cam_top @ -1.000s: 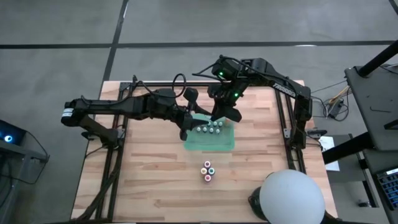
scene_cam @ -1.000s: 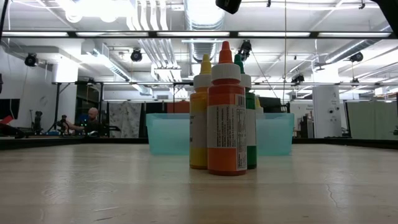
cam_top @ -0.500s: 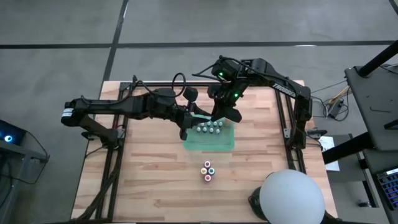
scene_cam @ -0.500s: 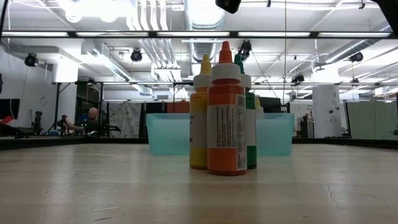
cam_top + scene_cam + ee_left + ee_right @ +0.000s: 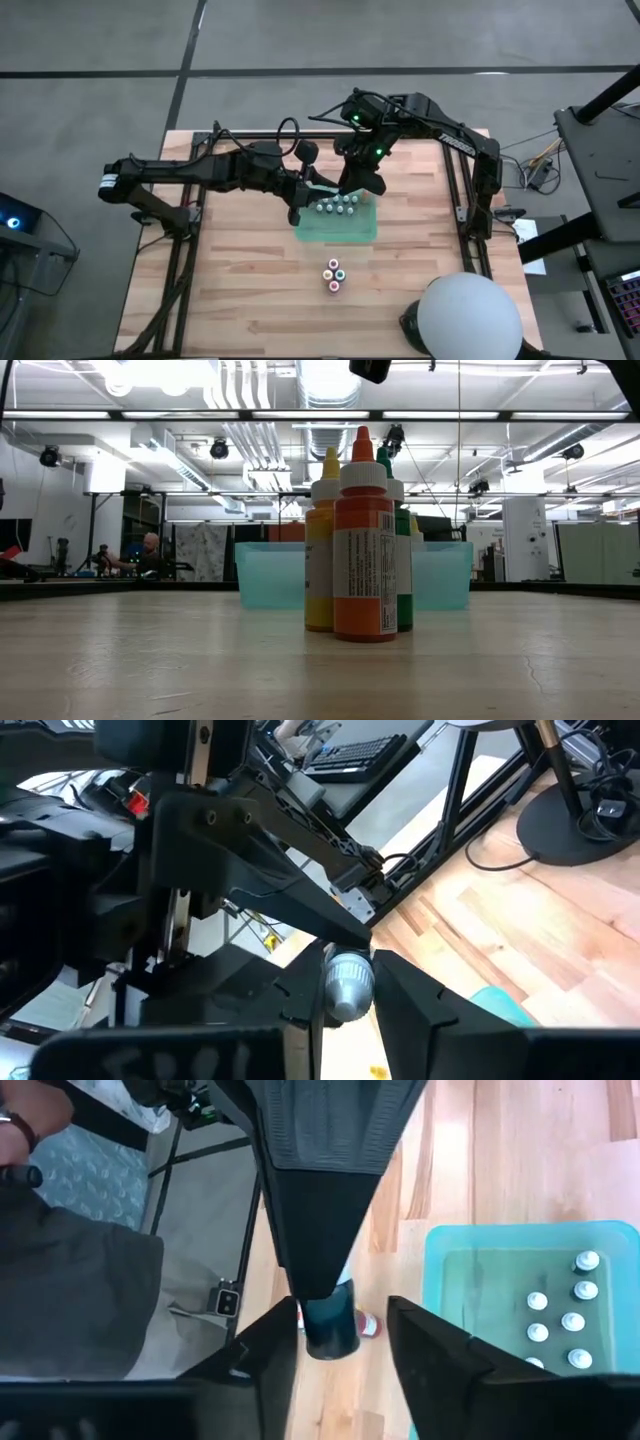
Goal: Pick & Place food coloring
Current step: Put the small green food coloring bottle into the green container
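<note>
Altogether, four bottles stand clustered, at least seven binned

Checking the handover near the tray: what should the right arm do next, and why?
Probably back the right gripper straight away: its jaws stand apart from the small bottle, which the left gripper pinches beside the teal tray.
</note>
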`<act>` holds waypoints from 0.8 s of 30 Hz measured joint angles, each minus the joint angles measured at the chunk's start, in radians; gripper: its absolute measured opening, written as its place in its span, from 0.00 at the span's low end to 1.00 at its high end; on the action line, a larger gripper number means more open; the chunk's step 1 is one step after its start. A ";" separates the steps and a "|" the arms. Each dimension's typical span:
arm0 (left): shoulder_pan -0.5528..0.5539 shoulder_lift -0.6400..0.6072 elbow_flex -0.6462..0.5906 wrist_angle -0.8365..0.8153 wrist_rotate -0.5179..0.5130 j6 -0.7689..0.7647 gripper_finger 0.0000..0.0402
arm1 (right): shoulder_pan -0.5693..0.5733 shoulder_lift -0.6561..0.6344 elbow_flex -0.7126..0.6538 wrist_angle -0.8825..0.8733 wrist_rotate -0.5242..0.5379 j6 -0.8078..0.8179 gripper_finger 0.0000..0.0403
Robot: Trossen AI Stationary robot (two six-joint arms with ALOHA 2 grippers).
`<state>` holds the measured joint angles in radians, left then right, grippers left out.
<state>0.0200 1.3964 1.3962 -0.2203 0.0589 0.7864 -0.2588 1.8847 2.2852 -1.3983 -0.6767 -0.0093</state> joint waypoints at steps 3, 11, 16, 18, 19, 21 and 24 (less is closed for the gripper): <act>0.004 0.000 0.004 0.000 0.000 -0.004 0.12 | 0.000 0.000 0.000 0.000 0.000 -0.003 0.43; 0.038 -0.005 0.018 -0.056 -0.002 -0.054 0.12 | -0.021 -0.014 0.000 -0.013 0.000 -0.024 0.52; 0.070 -0.008 0.048 -0.134 -0.006 -0.090 0.12 | -0.055 -0.045 0.000 -0.046 -0.001 -0.039 0.53; 0.081 -0.008 0.058 -0.162 -0.006 -0.100 0.12 | -0.071 -0.056 0.000 -0.054 -0.001 -0.042 0.53; 0.087 -0.008 0.060 -0.172 -0.005 -0.106 0.12 | -0.078 -0.061 0.000 -0.059 0.000 -0.042 0.53; 0.099 -0.008 0.065 -0.202 -0.006 -0.121 0.12 | -0.094 -0.073 0.000 -0.064 0.001 -0.042 0.53; 0.115 -0.008 0.071 -0.259 -0.005 -0.157 0.12 | -0.115 -0.086 0.000 -0.069 0.028 -0.039 0.53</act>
<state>0.1353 1.3888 1.4672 -0.4798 0.0537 0.6299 -0.3737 1.7990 2.2852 -1.4672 -0.6492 -0.0487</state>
